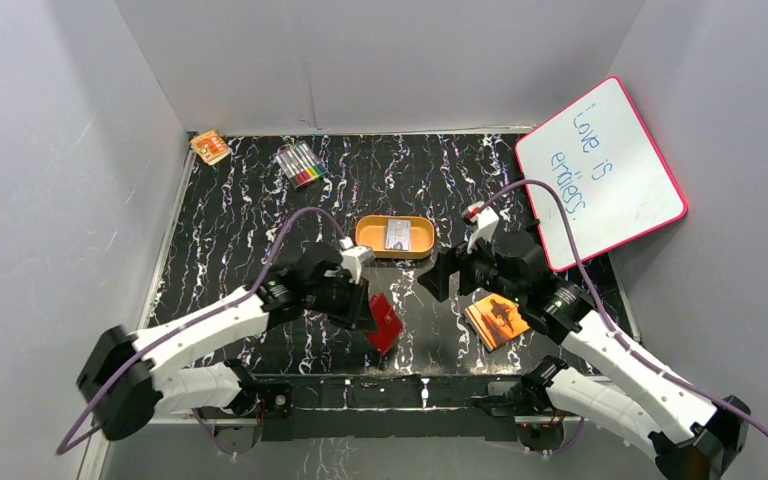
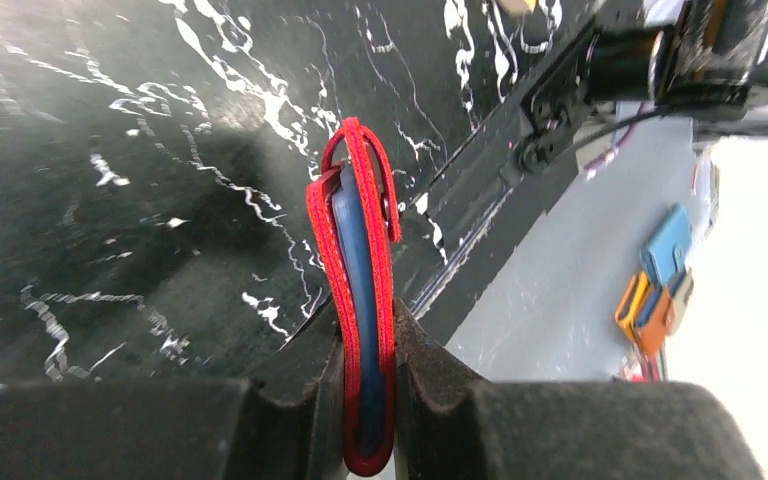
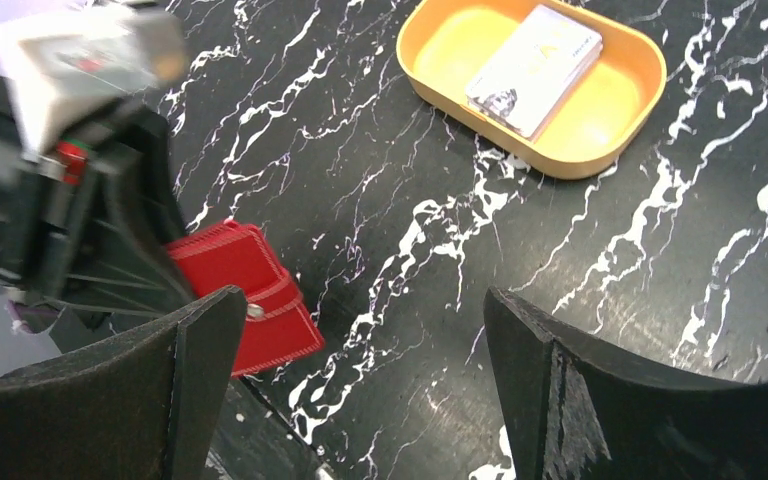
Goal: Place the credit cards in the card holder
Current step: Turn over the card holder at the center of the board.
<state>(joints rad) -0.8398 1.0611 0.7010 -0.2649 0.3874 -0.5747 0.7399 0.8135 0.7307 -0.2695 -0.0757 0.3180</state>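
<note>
Black white-veined marble-look table top (image 1: 260,220), white pink-framed whiteboard (image 1: 600,170) leaning at the far right. Left gripper (image 2: 368,350) has its jaws nearly together, pinching the small dark red folding card holder (image 2: 360,250) edge-on near the table's near edge. Right gripper (image 3: 360,340) has its jaws spread wide with nothing in them, just beside the holder. Orange booklet (image 1: 497,320) lies under the right arm. Orange oval tin (image 3: 570,160) sits mid-table, with the pale grey-white credit cards (image 3: 532,68) stacked inside it.

Free tabletop (image 3: 410,250) btwn tin (image 3: 560,165), card holder (image 3: 235,265).
</note>
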